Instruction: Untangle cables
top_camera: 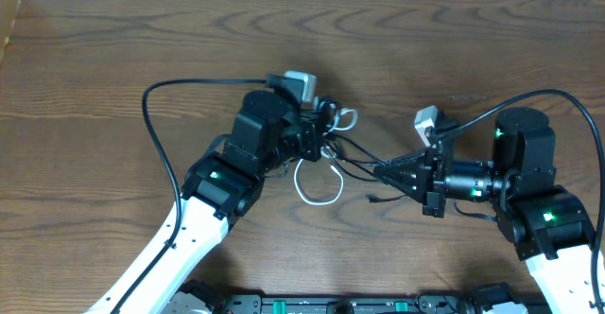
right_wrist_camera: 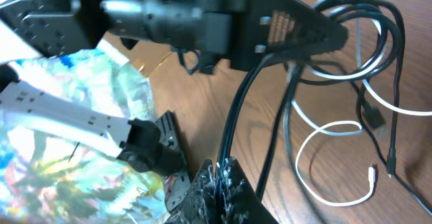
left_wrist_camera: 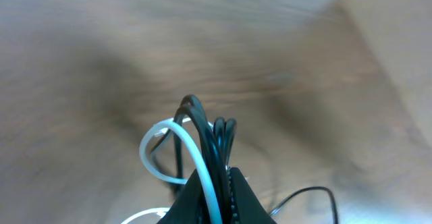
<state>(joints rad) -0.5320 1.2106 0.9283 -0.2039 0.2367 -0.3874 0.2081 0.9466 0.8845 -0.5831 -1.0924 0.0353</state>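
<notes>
At the middle of a wooden bench (top_camera: 113, 40), two robot arms face each other with a tangle of cables (top_camera: 342, 151) strung between them. The left end effector (top_camera: 319, 142) is clenched on the bundle. Its wrist view shows the fingers pinched together on the white cable (left_wrist_camera: 194, 153) and several black cables (left_wrist_camera: 206, 133), which arch up out of the grip above the blurred wood. The right end effector (top_camera: 381, 171) sits just to the right, pointing at the left one. It is also clenched, grasping black cables. In the right wrist view, dark strands run from its tips up to the left end effector, apart from the wood. Below the left end effector, a loop of the white cable hangs above the bench. The right wrist view shows its small white plug end (right_wrist_camera: 372, 177) hanging above the wood beside a loose black strand.
</notes>
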